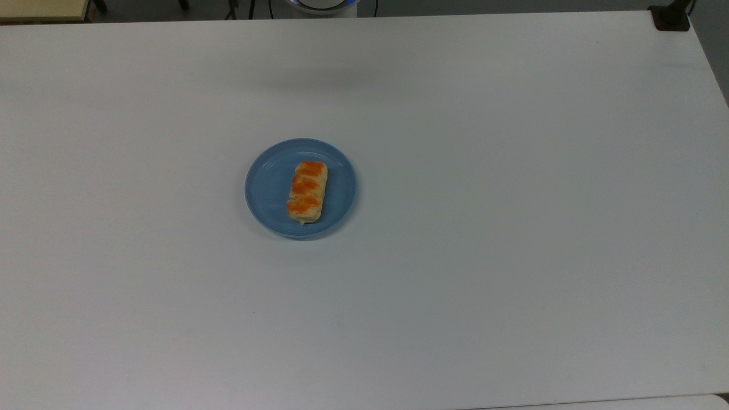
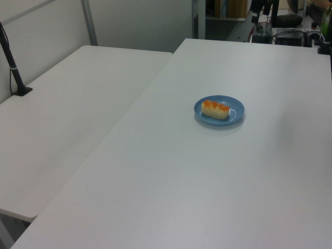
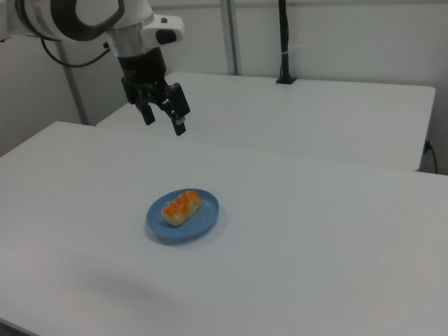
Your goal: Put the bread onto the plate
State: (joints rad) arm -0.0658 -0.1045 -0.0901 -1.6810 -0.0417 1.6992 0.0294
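Bread (image 1: 306,192) lies flat on the plate (image 1: 267,193), a little toward the top view's right of the plate's middle; I see its long axis running from the counter's (image 1: 512,228) far edge toward the near edge. My gripper (image 3: 162,116) hangs high above the counter, fingers (image 3: 180,126) spread, holding nothing.

The gripper (image 3: 163,117) hangs raised, pointing down, fingers (image 3: 180,124) spread apart.

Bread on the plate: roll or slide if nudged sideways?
The bread is oblong with flat-looking sides, lying flat on the plate, so it probably won't roll. The plate looks glossy, so it may slide; the raised rim would likely stop it.
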